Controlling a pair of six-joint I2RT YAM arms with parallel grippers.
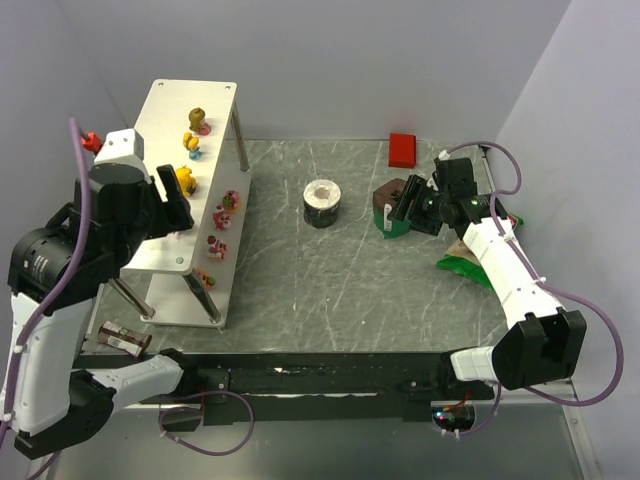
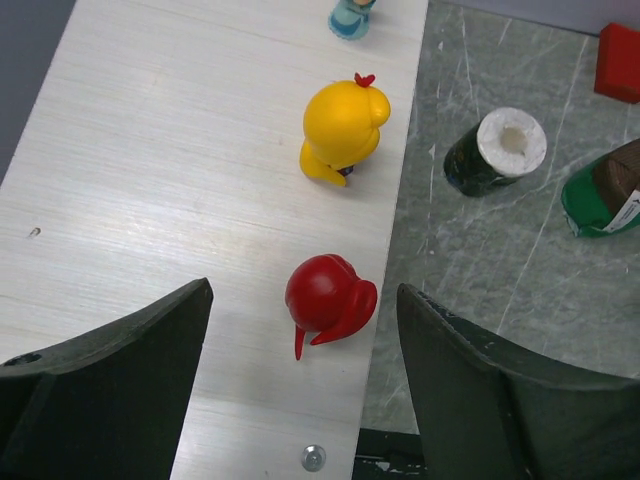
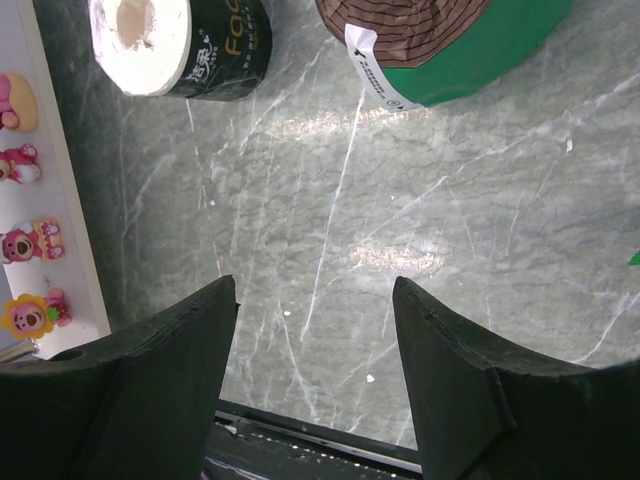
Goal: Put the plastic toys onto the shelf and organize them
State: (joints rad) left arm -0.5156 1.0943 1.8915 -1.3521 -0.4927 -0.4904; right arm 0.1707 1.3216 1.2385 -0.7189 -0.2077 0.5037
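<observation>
Above the top tier of the shelf [image 2: 150,150] with the left gripper [image 2: 303,290], jaws spread wide and closed on nothing. Directly between them, touching neither finger, a red toy [image 2: 328,305] upright on the board, hard by its right-hand edge. No long axis to speak of: a rounded body with a small point toward the near end. Farther along the same edge, a yellow toy [image 2: 343,130], apart from the red one, then a third toy [image 2: 350,15] on a pale blue base, half out of view. On the lower tier, a spaced row of pink toys [image 3: 28,243].

Reads as the end of a placing step: toy standing free, jaws clear of it. Probably calls for a straight lift, since any sideways drift risks tipping the red toy off the edge onto the worktop [image 1: 300,300]. Nothing else between the fingers.

Well away to the right, the right gripper [image 3: 314,282], likewise wide open and empty, well above the worktop, near a green chip bag [image 3: 450,50] and a dark-wrapped paper roll [image 3: 180,35]. Behind those, a red block [image 1: 402,148]. Left arm far nearer the shelf.
</observation>
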